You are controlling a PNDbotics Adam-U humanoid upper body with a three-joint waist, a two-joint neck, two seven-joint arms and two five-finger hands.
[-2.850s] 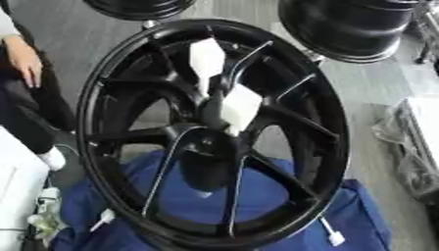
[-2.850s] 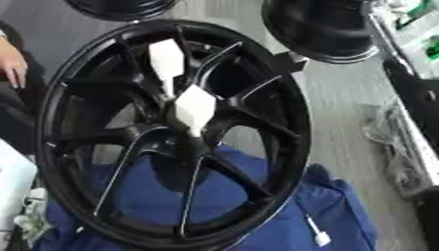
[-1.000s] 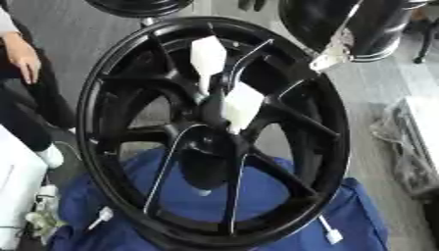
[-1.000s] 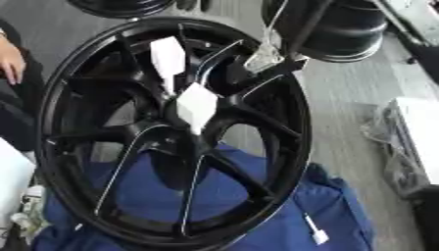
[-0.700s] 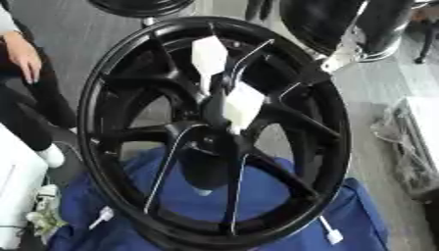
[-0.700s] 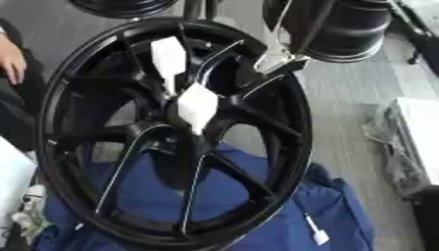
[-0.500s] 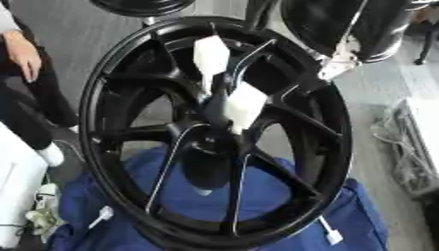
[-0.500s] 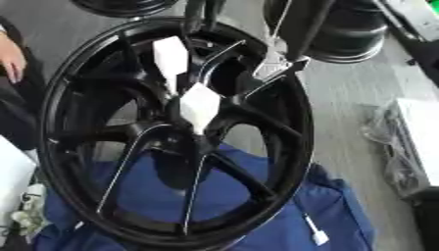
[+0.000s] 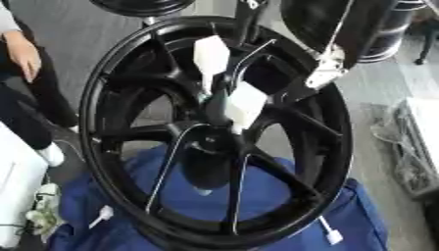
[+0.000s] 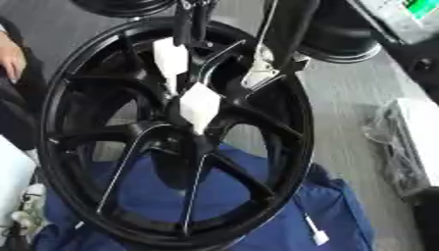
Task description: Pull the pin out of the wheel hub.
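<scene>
The black alloy wheel (image 9: 129, 98) stands tilted on a blue cloth (image 9: 360, 220). Its hub (image 9: 214, 142) sits just below the middle of the view. Two white pieces are at the hub. One is a chunky white head (image 9: 210, 55) toward twelve o'clock, on a thin stem running down into the hub (this I take to be the pin). The other is a white block (image 9: 246, 105) standing on a short stem at the hub.

The right hand (image 10: 190, 24) comes in from the twelve o'clock edge, its dark fingers just above the white head. I cannot tell whether they are spread or closing on it. Its arm crosses the rim at two o'clock, where a pale fitting (image 9: 328, 71) lies against the spokes. No left hand shows.

The risks, as I judge them:
- The fingers could close on a spoke or the wrong white piece.
- A pull off the stem's line could jam the pin.
- A pull could rock the propped wheel on the soft cloth.
- The fitting might snag the rim.
</scene>
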